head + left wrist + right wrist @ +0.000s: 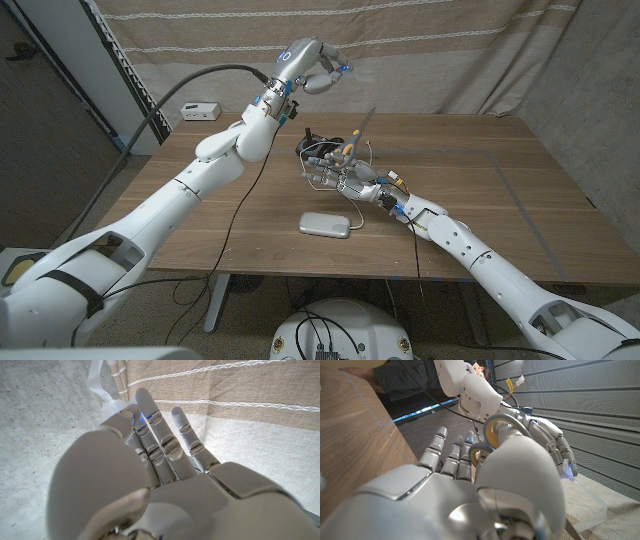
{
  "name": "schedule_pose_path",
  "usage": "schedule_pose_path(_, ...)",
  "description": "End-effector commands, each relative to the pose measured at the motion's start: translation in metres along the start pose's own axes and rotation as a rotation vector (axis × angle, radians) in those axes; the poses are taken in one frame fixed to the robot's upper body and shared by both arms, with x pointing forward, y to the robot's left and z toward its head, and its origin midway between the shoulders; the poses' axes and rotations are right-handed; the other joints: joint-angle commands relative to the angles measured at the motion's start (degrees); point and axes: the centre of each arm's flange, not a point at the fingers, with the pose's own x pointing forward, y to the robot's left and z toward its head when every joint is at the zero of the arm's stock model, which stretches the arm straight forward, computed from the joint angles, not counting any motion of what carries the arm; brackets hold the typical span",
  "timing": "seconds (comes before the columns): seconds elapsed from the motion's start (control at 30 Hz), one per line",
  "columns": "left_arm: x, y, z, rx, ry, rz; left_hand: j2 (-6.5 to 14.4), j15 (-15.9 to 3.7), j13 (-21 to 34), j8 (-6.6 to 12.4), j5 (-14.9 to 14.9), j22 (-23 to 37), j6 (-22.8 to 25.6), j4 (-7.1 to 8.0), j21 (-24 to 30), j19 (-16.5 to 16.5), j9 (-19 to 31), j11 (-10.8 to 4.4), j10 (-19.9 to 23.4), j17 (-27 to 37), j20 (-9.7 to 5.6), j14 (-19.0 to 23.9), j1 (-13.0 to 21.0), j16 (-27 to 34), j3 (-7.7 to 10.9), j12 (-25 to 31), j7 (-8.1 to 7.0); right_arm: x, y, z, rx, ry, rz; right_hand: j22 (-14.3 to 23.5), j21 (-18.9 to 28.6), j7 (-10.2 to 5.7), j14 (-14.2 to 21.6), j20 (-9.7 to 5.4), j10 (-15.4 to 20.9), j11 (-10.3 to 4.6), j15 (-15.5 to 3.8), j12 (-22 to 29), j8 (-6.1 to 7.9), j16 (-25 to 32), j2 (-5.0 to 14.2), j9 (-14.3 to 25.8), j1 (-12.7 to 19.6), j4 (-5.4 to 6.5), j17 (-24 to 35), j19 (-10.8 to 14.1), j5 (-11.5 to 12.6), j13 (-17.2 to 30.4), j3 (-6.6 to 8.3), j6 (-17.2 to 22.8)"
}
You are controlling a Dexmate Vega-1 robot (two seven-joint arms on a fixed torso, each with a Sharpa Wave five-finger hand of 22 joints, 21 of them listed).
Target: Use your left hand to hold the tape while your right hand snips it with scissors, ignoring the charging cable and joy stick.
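Left hand (318,68) is raised well above the far left part of the table (500,200), fingers curled on a strip of clear tape (100,387) that trails from its fingertips in the left wrist view. Right hand (335,170) grips the scissors (352,140) near the table's middle, blades pointing up toward the far edge; the handle loops show against its thumb in the right wrist view. Tape held and scissors in hand: both done. The cut is outstanding, since blades and tape stand well apart. A white pad (326,225) lies near the front edge.
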Motion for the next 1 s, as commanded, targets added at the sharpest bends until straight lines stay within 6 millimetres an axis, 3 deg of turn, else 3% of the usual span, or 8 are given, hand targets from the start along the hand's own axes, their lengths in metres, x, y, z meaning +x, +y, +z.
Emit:
schedule_pose_path(0.03,-0.002,0.004,-0.001,0.006,0.012,0.02,0.1,0.3,11.4,-0.09,-0.3,0.2,0.5,-0.05,0.4,-0.5,0.3,-1.5,2.8,0.1,-6.95,0.3,-0.2,0.3,-0.25,0.4,0.07,-0.002,0.001,-0.001,0.002,-0.003,-0.015,0.1,0.2,-0.01,0.5,-0.57,5.3,-4.68,0.16,0.2,-0.02,0.2,0.49,0.1,1.2,0.12,0.1,0.1,-0.4,0.2,0.34,0.7)
schedule_pose_path(0.7,-0.015,0.01,-0.01,0.082,0.01,0.054,0.0,0.31,11.4,-0.2,-0.3,0.0,0.4,-0.04,0.7,-0.7,0.2,-1.52,2.7,0.1,-6.91,0.2,-0.3,0.3,-0.22,0.3,-0.12,-0.002,0.003,0.008,-0.06,-0.035,-0.073,0.1,0.4,-0.17,0.8,-0.59,5.4,-4.49,0.39,0.3,-0.36,0.4,0.42,0.7,1.2,0.5,0.1,0.3,-1.6,0.2,0.69,0.6)
schedule_pose_path(0.8,-0.017,0.012,-0.011,0.083,0.005,0.056,0.0,0.31,11.3,-0.21,-0.3,-0.1,0.5,-0.04,0.8,-0.7,0.2,-1.52,2.7,0.1,-6.9,0.2,-0.3,0.3,-0.22,0.3,-0.11,0.0,0.004,0.01,-0.071,-0.032,-0.074,0.2,1.1,-0.43,2.7,-2.86,5.5,-4.41,1.87,0.4,-0.68,1.1,0.3,1.3,1.1,0.77,0.0,1.9,-2.7,0.2,0.92,0.6)
schedule_pose_path(1.0,-0.02,0.014,-0.011,0.081,0.011,0.04,0.2,0.27,11.3,-0.41,-0.3,-0.1,0.0,-0.14,1.4,-0.4,0.3,-1.46,2.7,-0.1,-7.14,0.1,0.0,0.2,-0.11,0.2,0.69,-0.001,0.006,0.008,-0.072,-0.032,-0.081,0.3,1.0,-0.84,2.1,-2.65,5.6,-4.75,1.75,0.4,-0.95,0.9,0.29,1.5,1.1,0.86,-0.1,1.5,-3.2,0.2,1.02,0.3)
